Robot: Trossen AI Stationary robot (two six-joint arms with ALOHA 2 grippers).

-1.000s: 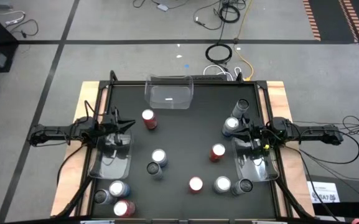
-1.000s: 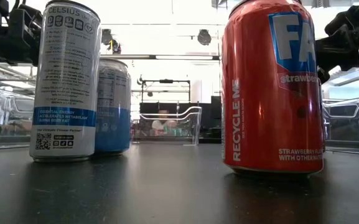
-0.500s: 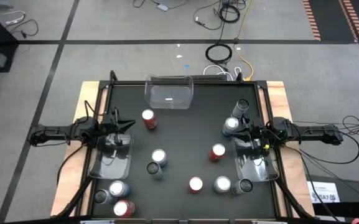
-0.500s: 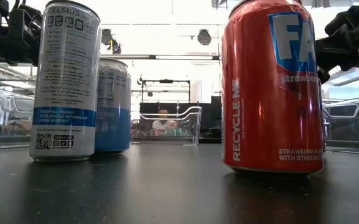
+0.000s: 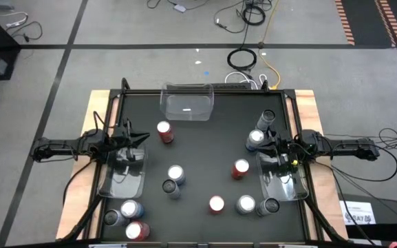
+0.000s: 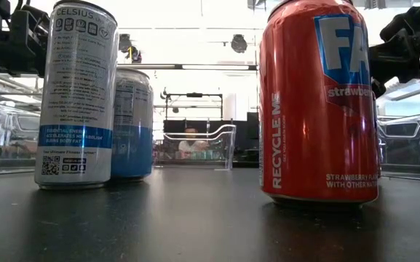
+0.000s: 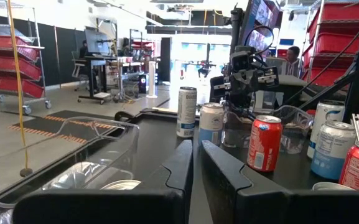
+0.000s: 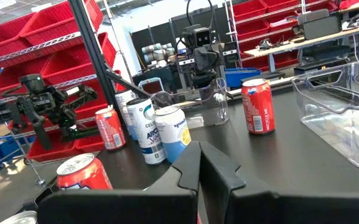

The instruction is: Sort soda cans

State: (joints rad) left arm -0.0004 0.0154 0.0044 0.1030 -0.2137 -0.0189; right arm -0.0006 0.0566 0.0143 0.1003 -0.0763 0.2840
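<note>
I see the black tabletop (image 5: pixel 205 148) whole only from above. It carries three clear bins: one at the far edge (image 5: pixel 186 102), one under each arm (image 5: pixel 122 178) (image 5: pixel 284 179). The soda cans (image 5: pixel 175 173) stand scattered between and in front of the side bins, none inside. The low view reads only a red can (image 6: pixel 317 102) and a tall white can (image 6: pixel 75 94) up close. Left end effector (image 7: pixel 196 163) and right end effector (image 8: pixel 199 163) hover over their bins, fingers together, holding nothing.
</note>
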